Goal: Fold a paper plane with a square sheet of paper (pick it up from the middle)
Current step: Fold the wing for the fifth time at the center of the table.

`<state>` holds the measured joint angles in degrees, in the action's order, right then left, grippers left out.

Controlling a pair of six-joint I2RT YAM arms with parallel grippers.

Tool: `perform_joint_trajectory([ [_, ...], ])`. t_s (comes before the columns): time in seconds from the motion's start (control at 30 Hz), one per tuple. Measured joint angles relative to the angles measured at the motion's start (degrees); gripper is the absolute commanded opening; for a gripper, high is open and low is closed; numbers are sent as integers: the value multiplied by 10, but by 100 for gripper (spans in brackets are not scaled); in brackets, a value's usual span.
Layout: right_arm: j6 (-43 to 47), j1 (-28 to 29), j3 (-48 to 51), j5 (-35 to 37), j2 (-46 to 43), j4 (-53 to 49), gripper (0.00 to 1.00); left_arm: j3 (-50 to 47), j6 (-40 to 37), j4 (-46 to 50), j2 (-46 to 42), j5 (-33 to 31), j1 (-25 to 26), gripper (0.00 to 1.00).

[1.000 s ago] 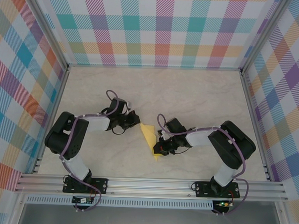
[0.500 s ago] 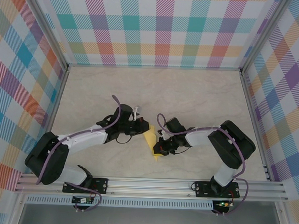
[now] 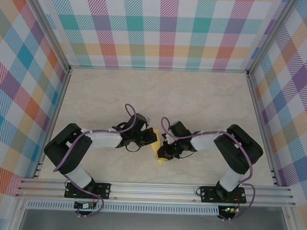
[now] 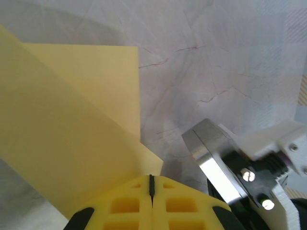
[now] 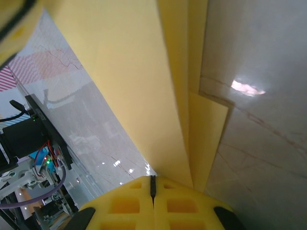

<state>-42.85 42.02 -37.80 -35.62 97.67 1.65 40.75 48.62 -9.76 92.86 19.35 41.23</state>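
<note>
Right tool (image 5: 153,182) pinches the creased bright-yellow sheet of paper (image 5: 144,86); left tool (image 4: 151,181), pressed together, meets its edge at the tip.

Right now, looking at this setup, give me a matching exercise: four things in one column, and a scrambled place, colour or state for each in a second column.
Column one:
A. left pincer
B. right pincer
C. yellow paper
D. walls

Column two:
1. plaid in many colours
2. shut, at the paper's end nearer the arm bases
3. folded into overlapping layers, low over the pale table
4. shut, at the paper's end farther from the arm bases

Pairs: A-4, B-2, C-3, D-1
</note>
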Motion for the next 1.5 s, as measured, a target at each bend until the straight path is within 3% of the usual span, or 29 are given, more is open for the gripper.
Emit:
perform_joint_trajectory([
  [0.63,-18,0,1,19,-53,-24,6,-30,18,-65,39,-32,0,0],
  [1.0,-23,-1,1,1,-8,-10,6,-31,27,-69,40,-36,0,0],
  [1.5,-10,-3,45,-14,-39,11,7,-31,45,-71,42,-37,0,0],
])
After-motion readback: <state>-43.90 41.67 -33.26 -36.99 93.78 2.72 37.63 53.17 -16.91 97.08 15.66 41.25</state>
